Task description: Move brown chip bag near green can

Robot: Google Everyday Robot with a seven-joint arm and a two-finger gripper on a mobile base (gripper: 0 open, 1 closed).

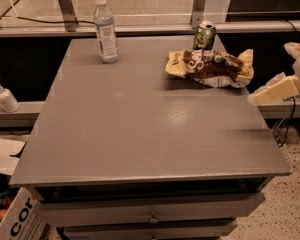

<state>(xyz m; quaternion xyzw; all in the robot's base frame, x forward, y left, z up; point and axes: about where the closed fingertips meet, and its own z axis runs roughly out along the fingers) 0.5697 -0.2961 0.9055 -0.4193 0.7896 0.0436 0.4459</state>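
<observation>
Gripper [282, 76] apparently cropped, right edge.

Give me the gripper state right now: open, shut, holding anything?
Gripper: open and empty, just off the right edge of the table, apart from the brown chip bag.

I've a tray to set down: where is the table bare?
Bare: middle and front of the table, from bottle and brown chip bag to the near edge. Crowded: back right, bag beside green can, with the tool just off the right edge.
</observation>
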